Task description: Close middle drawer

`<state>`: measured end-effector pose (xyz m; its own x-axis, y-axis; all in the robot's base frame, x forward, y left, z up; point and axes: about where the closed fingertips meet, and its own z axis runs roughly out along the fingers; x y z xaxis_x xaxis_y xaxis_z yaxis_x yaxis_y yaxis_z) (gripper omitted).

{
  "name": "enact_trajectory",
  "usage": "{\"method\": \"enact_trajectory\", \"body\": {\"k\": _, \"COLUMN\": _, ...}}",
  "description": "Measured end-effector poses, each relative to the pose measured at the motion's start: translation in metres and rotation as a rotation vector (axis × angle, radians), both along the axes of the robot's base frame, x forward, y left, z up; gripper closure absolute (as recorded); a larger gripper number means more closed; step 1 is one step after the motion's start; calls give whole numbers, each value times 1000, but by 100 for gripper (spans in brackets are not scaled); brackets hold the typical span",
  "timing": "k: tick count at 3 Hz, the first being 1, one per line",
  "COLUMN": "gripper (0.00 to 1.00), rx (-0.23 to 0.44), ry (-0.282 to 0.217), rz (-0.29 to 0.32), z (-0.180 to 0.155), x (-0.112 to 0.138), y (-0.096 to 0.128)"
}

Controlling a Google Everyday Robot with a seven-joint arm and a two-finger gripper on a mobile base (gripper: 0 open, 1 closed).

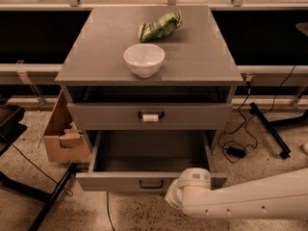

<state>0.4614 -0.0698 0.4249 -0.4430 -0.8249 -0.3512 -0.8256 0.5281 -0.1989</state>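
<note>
The middle drawer is the wide grey drawer standing pulled out near the floor. It has a bare black bar handle at its centre and a long, shallow, empty interior. My white arm comes in from the lower right. Its rounded end, with my gripper, sits against the right part of the drawer front, just right of the handle. The arm's end hides the gripper's tip.
Above is a drawer front with a white-tagged handle. A white bowl and a green bag lie on the cabinet top. A cardboard box stands to the left and cables and a black stand leg to the right.
</note>
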Motion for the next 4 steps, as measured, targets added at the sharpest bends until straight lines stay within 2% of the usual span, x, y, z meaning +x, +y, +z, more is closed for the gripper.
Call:
{"method": "enact_trajectory", "body": {"k": 1, "gripper": 100, "rx": 40, "ry": 7, "rz": -6, "z": -16, "x": -1, "y": 15}}
{"method": "enact_trajectory", "body": {"k": 2, "gripper": 100, "rx": 47, "ry": -22, "rz": 4, "z": -38, "x": 21, "y": 27}}
{"method": "enact_trajectory", "body": {"k": 4, "gripper": 100, "rx": 28, "ry": -96, "rz": 33, "z": -56, "x": 78, "y": 29}}
